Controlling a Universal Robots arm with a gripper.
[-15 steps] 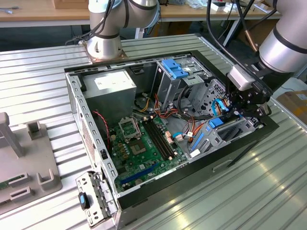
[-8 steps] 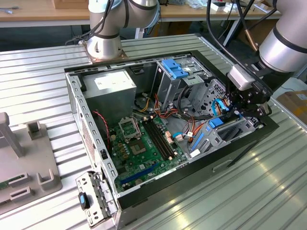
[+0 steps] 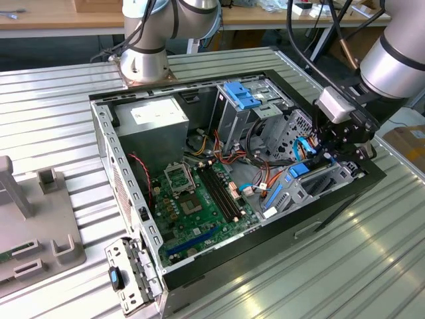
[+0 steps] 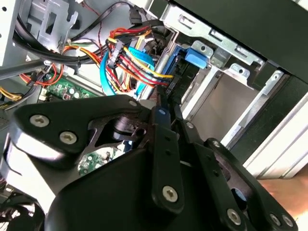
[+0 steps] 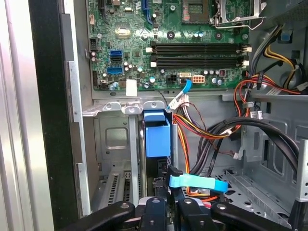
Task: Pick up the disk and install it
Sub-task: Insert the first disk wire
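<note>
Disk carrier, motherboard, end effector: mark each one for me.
disk carrier (image 5: 157,136), first wrist view, blue plastic front face.
motherboard (image 3: 199,199), exterior view, green board surface.
end effector (image 3: 335,143), exterior view, black body inside the case.

A: Are the claw tips visible?
B: No, in the exterior view they're sunk behind the case wall.
A: And the disk?
B: Only its blue carrier end shows; the claw linkage covers the rest.

Arm: silver-grey tubular links, rounded grey joints | Wrist: pale grey box, black cables looped above | Gripper: black linkage plates, fastened by silver screws
</note>
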